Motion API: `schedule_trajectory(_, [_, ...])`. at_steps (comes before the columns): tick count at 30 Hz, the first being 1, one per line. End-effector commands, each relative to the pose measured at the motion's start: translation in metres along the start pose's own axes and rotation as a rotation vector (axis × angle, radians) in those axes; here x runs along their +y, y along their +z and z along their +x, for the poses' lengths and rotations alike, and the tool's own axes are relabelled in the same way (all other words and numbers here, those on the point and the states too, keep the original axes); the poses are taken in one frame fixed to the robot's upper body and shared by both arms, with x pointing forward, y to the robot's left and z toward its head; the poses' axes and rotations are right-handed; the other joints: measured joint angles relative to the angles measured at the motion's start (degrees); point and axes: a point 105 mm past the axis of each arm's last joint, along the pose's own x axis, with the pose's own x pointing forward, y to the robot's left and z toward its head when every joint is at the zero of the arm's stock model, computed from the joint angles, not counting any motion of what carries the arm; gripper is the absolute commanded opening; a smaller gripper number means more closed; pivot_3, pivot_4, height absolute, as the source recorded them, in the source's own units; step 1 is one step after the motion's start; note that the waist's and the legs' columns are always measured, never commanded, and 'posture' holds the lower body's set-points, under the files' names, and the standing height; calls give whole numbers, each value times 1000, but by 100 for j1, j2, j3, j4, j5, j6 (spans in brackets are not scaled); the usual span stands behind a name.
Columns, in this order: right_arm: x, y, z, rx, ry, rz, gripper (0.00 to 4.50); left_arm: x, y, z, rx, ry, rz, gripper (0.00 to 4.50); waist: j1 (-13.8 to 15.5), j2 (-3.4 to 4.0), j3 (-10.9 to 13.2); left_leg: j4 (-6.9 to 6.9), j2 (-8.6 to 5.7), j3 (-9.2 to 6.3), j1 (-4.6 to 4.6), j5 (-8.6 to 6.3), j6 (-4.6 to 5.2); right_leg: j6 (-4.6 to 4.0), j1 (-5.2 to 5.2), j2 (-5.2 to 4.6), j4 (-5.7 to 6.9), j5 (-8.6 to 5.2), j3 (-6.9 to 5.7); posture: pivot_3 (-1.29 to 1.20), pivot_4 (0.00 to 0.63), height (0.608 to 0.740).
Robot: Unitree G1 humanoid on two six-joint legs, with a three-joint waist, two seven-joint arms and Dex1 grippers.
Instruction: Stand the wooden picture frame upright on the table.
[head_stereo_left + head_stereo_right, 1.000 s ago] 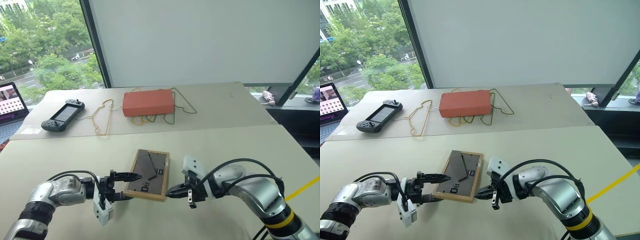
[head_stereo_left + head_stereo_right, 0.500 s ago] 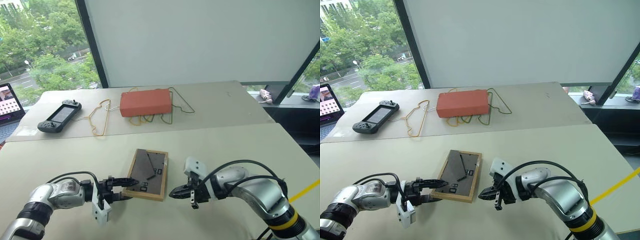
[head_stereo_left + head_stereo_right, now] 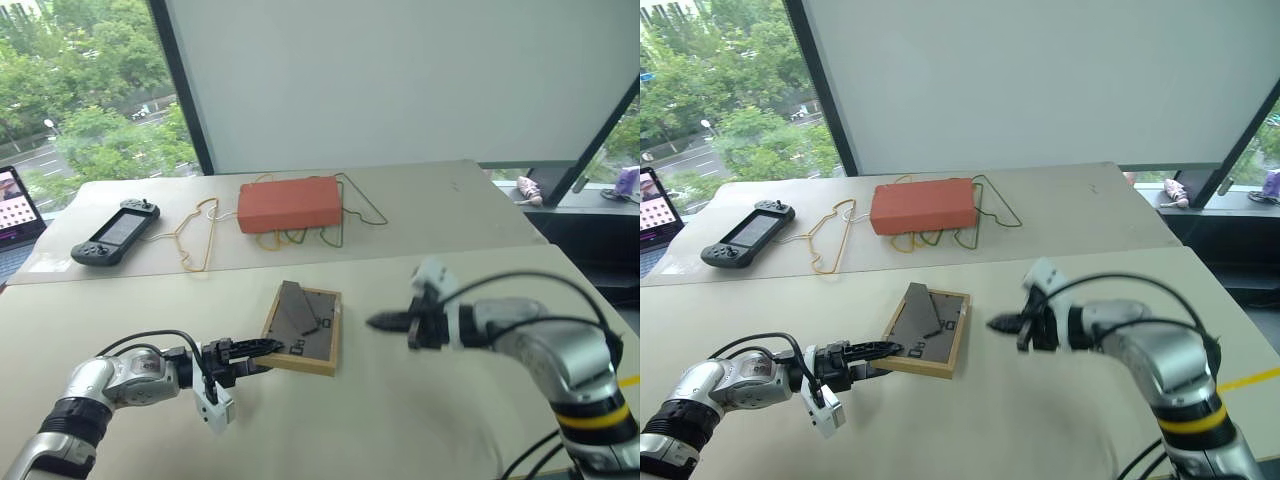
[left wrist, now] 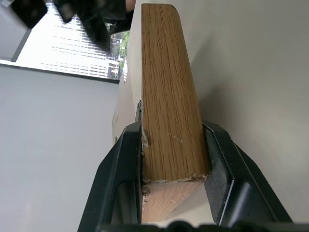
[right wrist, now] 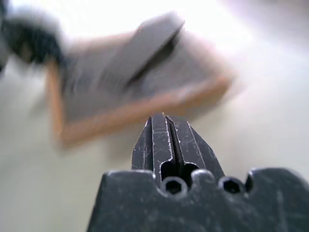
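The wooden picture frame (image 3: 312,338) is held back-up just above the beige table (image 3: 420,420), its dark fold-out stand (image 3: 293,308) tilted up off the back. My left gripper (image 3: 262,353) is shut on the frame's near left corner. In the left wrist view the light-wood edge (image 4: 169,96) sits clamped between my two black fingers (image 4: 120,174). To the right of the frame and apart from it, my right gripper (image 3: 376,322) hovers above the table, shut and holding nothing. In the right wrist view its fingertips (image 5: 166,135) point toward the blurred frame (image 5: 140,82).
On the far table are an orange-red box (image 3: 290,204) over wire hangers (image 3: 200,236), a black game controller (image 3: 110,232) and a laptop (image 3: 15,200) at the left edge. A seam (image 3: 450,250) divides the two tabletops. Windows stand behind.
My left gripper went from open to shut on the frame's corner. My right gripper rose and drew away to the right of the frame. The frame's stand now stands raised.
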Motion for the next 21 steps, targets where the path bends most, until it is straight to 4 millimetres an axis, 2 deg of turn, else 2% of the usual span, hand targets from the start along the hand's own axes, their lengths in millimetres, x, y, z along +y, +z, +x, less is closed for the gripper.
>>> schedule_trajectory(1, [7,17,20,-54,50,43,620,9,1,2,-13,39,37,1284,-48,1,0,-3,0,-1,-1,-1,1,0,-3,0,0,0,0,0,150,740])
schedule_trajectory(3, [9,19,35,-56,78,76,1100,8,1,3,-16,40,37,1284,-61,2,1,-3,-1,-3,-3,-4,7,0,-3,0,-4,0,-1,0,150,740])
schedule_trajectory(7, [20,16,63,5,224,194,2569,7,2,6,-25,43,41,1284,-74,5,3,-2,-5,-3,-16,-3,6,-1,-9,0,-2,1,-1,0,150,740])
schedule_trajectory(9, [16,10,71,51,249,265,3182,6,3,6,-29,43,42,1284,-73,6,3,-3,-5,-3,-17,-1,3,0,-9,-1,-2,0,-3,0,150,740])
schedule_trajectory(12, [8,1,81,96,242,279,4256,6,4,7,-33,43,44,1284,-63,7,4,-3,-5,-4,-20,-2,3,0,-9,-1,-3,1,-3,0,150,740])
schedule_trajectory(13, [10,-2,85,115,267,295,4460,6,4,7,-33,43,44,1284,-67,7,4,-3,-5,-4,-20,-2,4,0,-9,-1,-4,0,-4,0,150,740])
schedule_trajectory(21, [31,-14,109,166,407,394,4460,4,8,5,-32,49,37,1284,-192,9,5,-3,-4,-6,-21,-5,10,0,-15,0,4,0,-5,0,150,740])
